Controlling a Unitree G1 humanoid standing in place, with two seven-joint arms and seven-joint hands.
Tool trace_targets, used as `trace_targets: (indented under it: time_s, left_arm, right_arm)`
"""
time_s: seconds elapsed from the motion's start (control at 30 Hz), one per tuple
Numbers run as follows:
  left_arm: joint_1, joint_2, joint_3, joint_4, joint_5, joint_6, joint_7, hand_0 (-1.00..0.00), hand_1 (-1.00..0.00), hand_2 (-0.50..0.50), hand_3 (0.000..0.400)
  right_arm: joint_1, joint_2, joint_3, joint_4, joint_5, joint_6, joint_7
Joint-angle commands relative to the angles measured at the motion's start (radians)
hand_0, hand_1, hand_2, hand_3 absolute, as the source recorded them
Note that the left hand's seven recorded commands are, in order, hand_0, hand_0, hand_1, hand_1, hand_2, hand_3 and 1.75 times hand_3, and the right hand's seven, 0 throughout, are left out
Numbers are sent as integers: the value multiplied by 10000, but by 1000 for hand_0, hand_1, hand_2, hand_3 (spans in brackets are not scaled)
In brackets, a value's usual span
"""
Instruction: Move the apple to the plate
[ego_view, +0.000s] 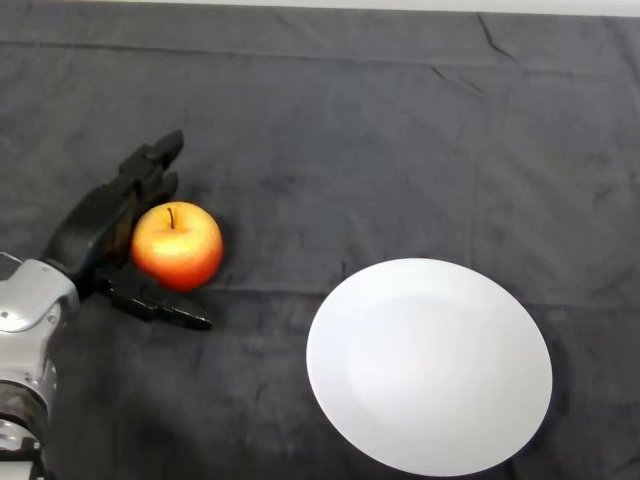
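Head view: red-yellow apple (177, 245) sits stem up on the dark cloth (330, 140), left of centre. Left hand (100, 235) cups it from the left, fingers (152, 165) extended behind it, thumb (165, 312) in front; fingers not closed. White plate (430, 365) lies lower right, apart from the apple.

Table (330, 120) under dark wrinkled cloth (420, 180); pale strip along top edge.

Dark grey cloth (330, 150), creased, covering the whole surface; pale strip along the far edge, possibly a wall.
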Motion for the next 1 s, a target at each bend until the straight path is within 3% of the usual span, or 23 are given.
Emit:
trace_targets:
  time_s: [0.03,0.27,0.33,0.37,0.4,0.43,0.47,0.63,1.0]
  left_arm:
    - [400,280,-249,367,251,-118,184,0,0,0,0]
    - [451,414,-606,378,743,-49,517,0,0,0,0]
    - [443,437,-687,380,857,-15,610,-216,-98,-59,86]
    - [437,446,-718,380,900,0,648,-573,-294,-139,229]
    - [428,453,-751,380,946,17,692,-1000,-588,-206,400]
    - [418,458,-783,379,991,31,737,-1000,-616,-192,400]
    - [413,463,-808,377,1027,40,773,-1000,-820,-90,400]
    - [413,504,-905,358,1174,38,940,-1000,-1000,0,400]
    - [133,542,-958,333,1288,156,1170,-1000,-1000,0,400]
  right_arm:
    - [266,-26,-69,208,61,11,20]
    - [270,-27,-70,202,62,13,21]
    - [271,-27,-70,200,62,14,21]
    - [271,-27,-70,199,62,14,21]
    - [272,-27,-70,198,63,15,21]
    - [272,-27,-70,197,63,15,22]
    - [272,-27,-70,196,63,15,22]
    - [275,-27,-71,192,63,17,22]
    - [278,-28,-72,185,64,21,24]
